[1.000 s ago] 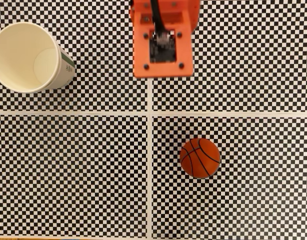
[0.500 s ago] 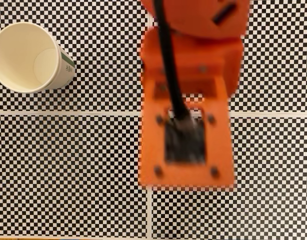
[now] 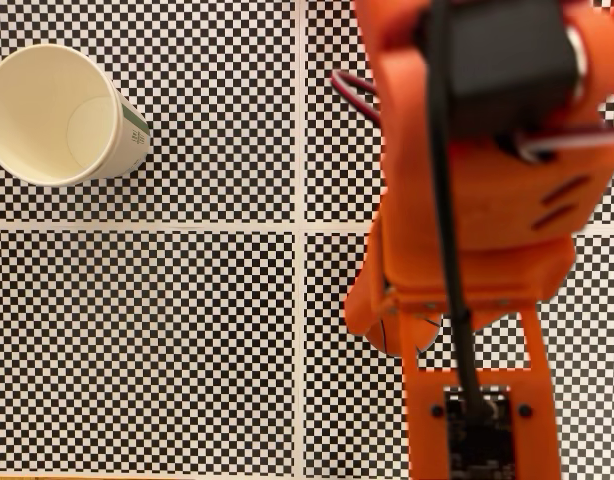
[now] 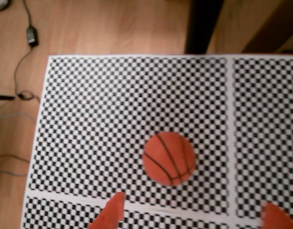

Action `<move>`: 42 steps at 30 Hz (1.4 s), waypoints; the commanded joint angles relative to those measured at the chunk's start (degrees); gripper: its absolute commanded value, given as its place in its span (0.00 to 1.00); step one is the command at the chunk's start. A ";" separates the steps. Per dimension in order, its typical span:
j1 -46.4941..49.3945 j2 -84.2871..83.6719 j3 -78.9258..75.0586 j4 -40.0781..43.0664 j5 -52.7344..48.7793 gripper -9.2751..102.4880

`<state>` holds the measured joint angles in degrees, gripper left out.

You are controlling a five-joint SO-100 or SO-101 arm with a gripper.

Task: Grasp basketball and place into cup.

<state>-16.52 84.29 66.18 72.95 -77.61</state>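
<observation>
Item: orange arm over checkered mat, basketball on the mat, cup apart at far corner.

Basketball (image 4: 169, 158): orange-brown with thin black seams, resting on the black-and-white checkered mat (image 4: 99, 119), free of the gripper (image 4: 192, 214) in the wrist view, lying above and between the two orange fingertips (image 4: 110, 215) at the bottom edge; jaws spread wide, holding nothing. In the fixed view a sliver of the ball (image 3: 384, 338) shows under the arm (image 3: 477, 220) (most of it covered). Cup (image 3: 55, 115): white paper, cream inside, green band on its side, mouth towards the camera, at upper left of the fixed view, well apart from arm and ball. Surroundings in the wrist view: wooden floor (image 4: 113, 24), dark cable (image 4: 22, 62).
</observation>
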 commanded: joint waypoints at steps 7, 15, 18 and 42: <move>-1.67 -5.10 -5.71 0.09 2.64 0.58; -2.11 -8.96 -6.59 0.18 3.78 0.67; -2.11 -11.25 -9.14 0.70 3.43 0.68; -1.67 -29.71 -43.07 26.10 6.15 0.62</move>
<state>-18.63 50.45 21.80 98.53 -71.63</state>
